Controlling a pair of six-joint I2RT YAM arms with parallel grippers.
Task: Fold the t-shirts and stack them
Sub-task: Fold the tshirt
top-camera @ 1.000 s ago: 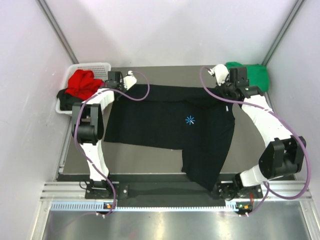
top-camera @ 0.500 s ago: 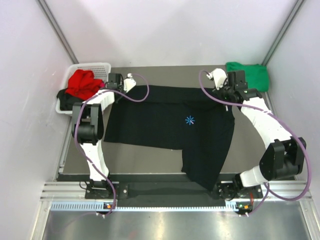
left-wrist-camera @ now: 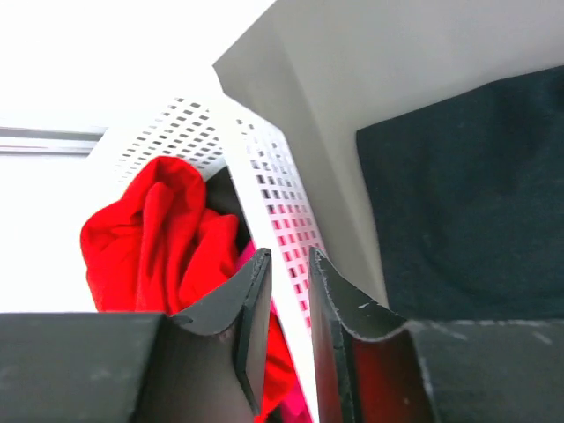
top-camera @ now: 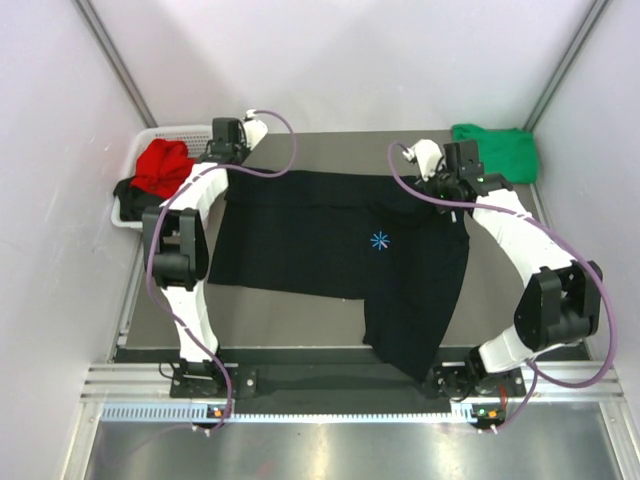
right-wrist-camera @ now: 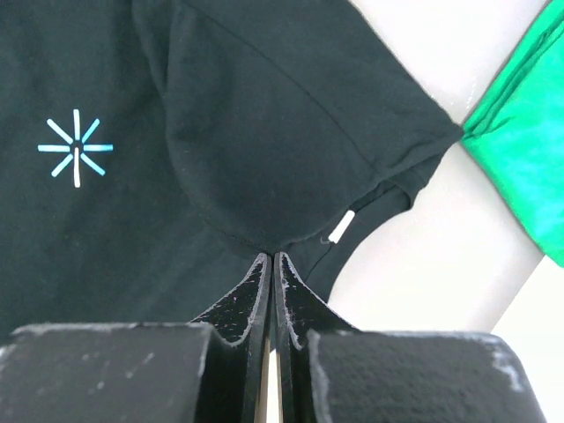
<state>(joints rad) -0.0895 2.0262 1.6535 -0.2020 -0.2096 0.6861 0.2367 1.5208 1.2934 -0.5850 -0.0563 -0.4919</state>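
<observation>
**Basket, Tabletop, Walls and Rail**

White lattice basket [top-camera: 185, 131] at ten o'clock, tucked against the pale left wall [top-camera: 60, 250]. Grey tabletop [top-camera: 290, 320] showing toward six o'clock. Silver slotted rail [top-camera: 120, 385] across the near edge. Slanted metal post [top-camera: 113, 60] at eleven o'clock, matching post [top-camera: 566, 62] at one o'clock.

The left arm [top-camera: 190, 310] and right arm [top-camera: 515, 228] are white with black joints (purple cables [top-camera: 150, 285] trailing each); jaws black, scuffed.
</observation>
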